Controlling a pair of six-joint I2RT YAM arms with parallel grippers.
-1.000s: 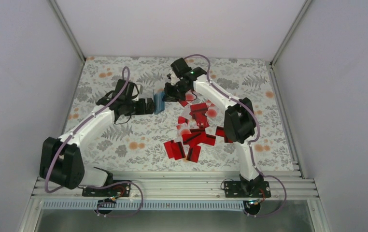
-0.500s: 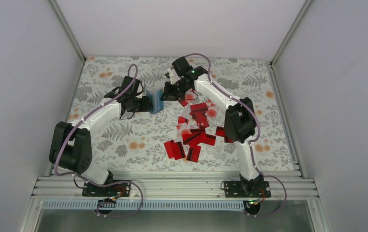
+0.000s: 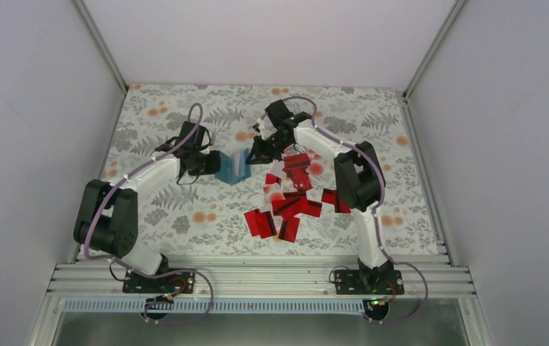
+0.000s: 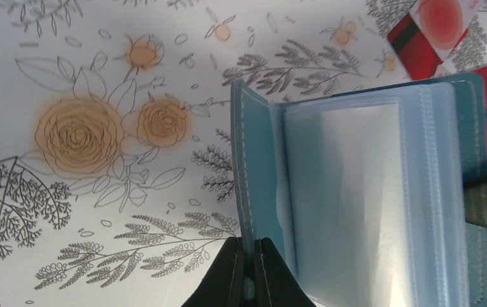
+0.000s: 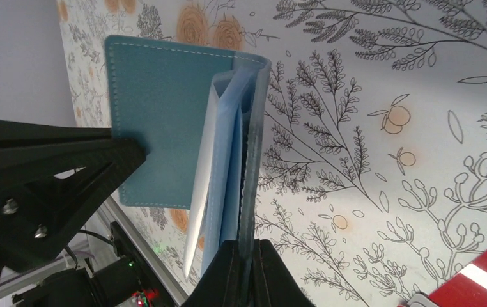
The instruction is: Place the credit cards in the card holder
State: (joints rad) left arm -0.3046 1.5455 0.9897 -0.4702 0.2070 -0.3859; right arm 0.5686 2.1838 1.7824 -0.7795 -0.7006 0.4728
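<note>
A table covered with a flower-printed cloth [image 3: 171, 209] is enclosed by plain white walls [image 3: 257, 36].

From the top external view, the card holder [image 3: 233, 167] is seen above the far middle of the cloth, held between the two arms. The left gripper [image 3: 217, 164] is pressed to its left side and the right gripper [image 3: 252, 157] to its right side. The credit cards [image 3: 293, 198] are scattered in a loose heap on the cloth, nearer than the holder and to its right, under the right arm; most are red, a few show a pale face.

In the left wrist view, the holder is seen opened like a book, with its clear sleeves [image 4: 349, 204] fanned out between the teal covers. The left jaws are closed on the edge of one teal cover, with the fingertips nearly meeting around it. A dark finger of the right gripper is seen at the right edge, against the other cover. Red cards are seen beyond the holder at the upper right.

In the right wrist view, the right jaws are closed on the edge of the other cover, the sleeves hanging beside it. The left gripper is seen clamped on the far cover at the left. A corner of one red card is seen at the lower right.
</note>
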